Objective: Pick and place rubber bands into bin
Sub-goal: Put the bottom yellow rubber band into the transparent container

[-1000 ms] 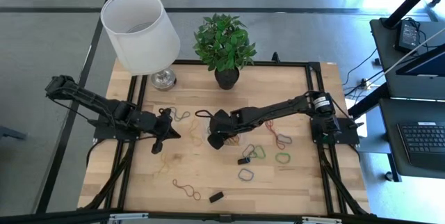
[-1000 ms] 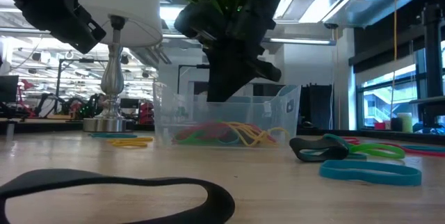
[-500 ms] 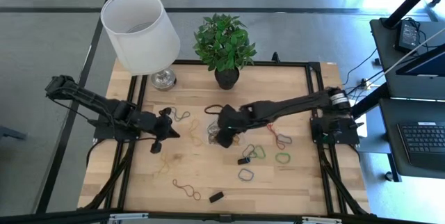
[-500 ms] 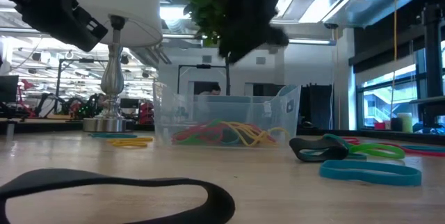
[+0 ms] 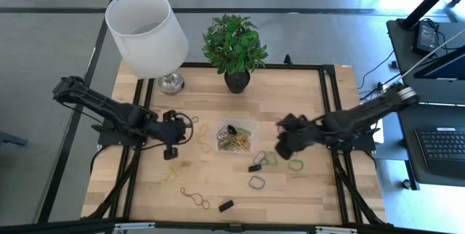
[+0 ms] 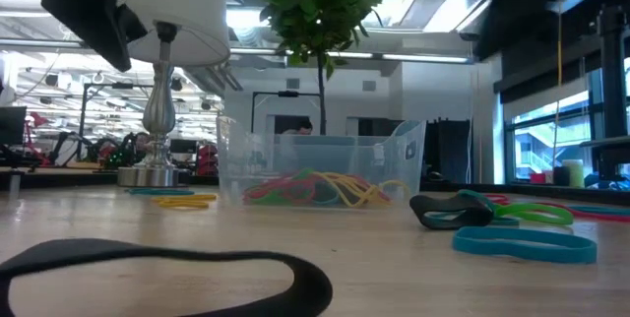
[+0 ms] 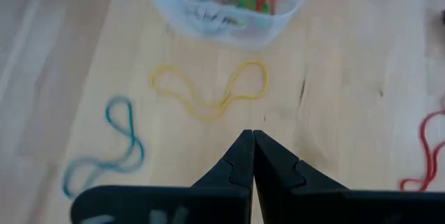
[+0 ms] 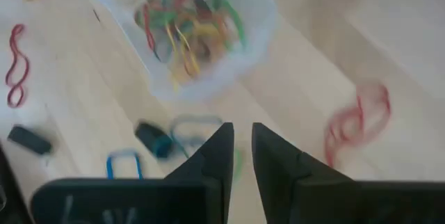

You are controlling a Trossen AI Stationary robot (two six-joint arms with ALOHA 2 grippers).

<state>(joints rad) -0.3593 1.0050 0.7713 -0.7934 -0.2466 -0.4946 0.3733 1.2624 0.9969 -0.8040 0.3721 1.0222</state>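
Bin: bin [image 5: 234,137] sits mid-table in front of the plant pot [image 5: 237,81], its long side running across the table between the two arms; low view shows its clear wall [image 6: 320,171] upright on the wood.
Bands inside: tangle of red, green and yellow rubber bands [image 8: 186,24] heaped in the tub.
Loose bands: yellow loop [image 7: 210,90] lies flat just beside the tub on the left arm's side, a blue one [image 7: 104,151] farther off; red loop [image 8: 356,123] and a blue-green loop [image 8: 195,130] lie on the right arm's side; several more scattered toward the table's front.
Left arm: stretched low over the table from its left edge, left gripper [image 5: 174,130] near the tub, pointing at it.
Left jaws: pressed together, tips touching, nothing between them [image 7: 249,140].
Right arm: reaching in from the right edge, right gripper [image 5: 285,138] above the loose bands, apart from the tub.
Right jaws: narrow gap, holding nothing [image 8: 240,140].
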